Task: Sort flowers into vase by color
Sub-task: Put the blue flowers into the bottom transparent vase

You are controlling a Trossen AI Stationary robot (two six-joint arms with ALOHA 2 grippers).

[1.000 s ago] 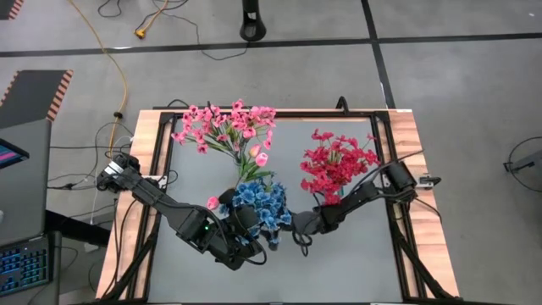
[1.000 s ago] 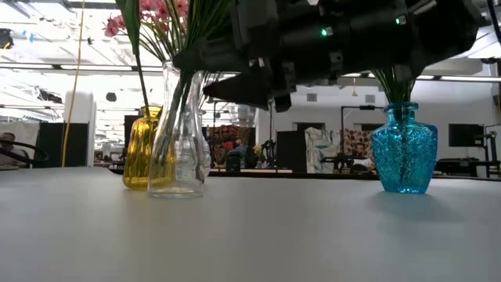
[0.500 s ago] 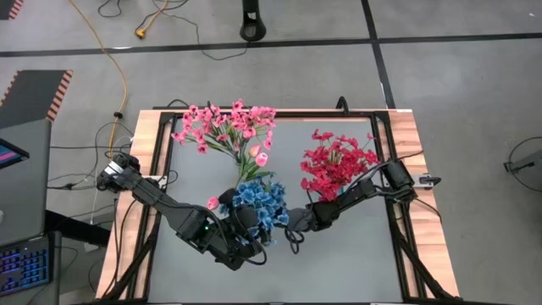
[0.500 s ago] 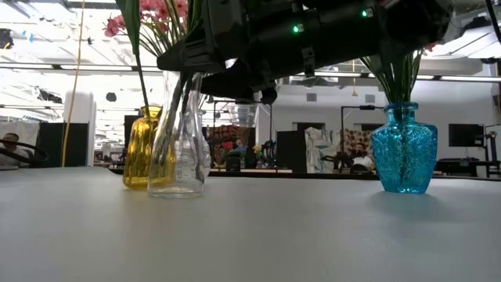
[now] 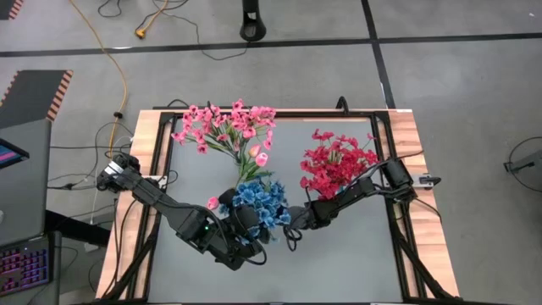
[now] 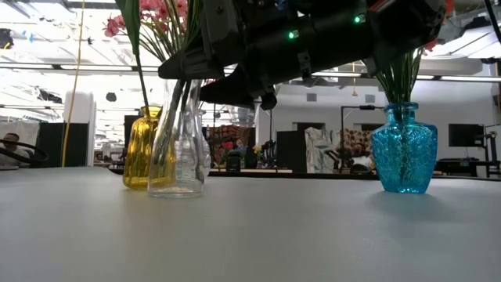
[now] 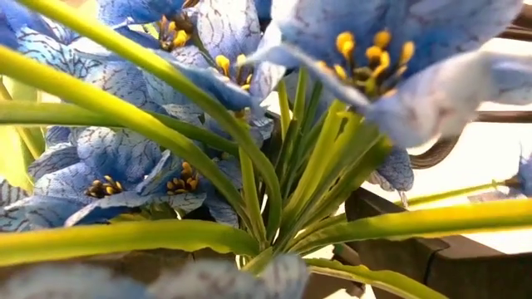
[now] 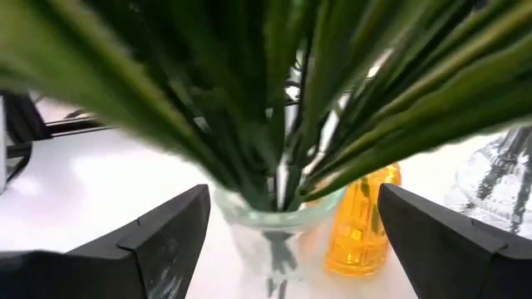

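Blue flowers stand with their green stems in a clear vase, which also shows in the right wrist view. My right gripper is open. Its fingers stand on either side of the vase's neck without touching it. My left gripper is just on the near side of the blue flowers, which fill the left wrist view. Light pink flowers rise above a yellow vase. Red-pink flowers stand in a blue vase.
The yellow vase stands close behind the clear one, and another clear vase is farther off. Both arms reach in over the middle of the table. The grey table top in front of the vases is bare.
My right gripper has gone toward the table's left edge, up to the clear vase with the blue flowers, and has stayed open. The flowers and vases have not moved.
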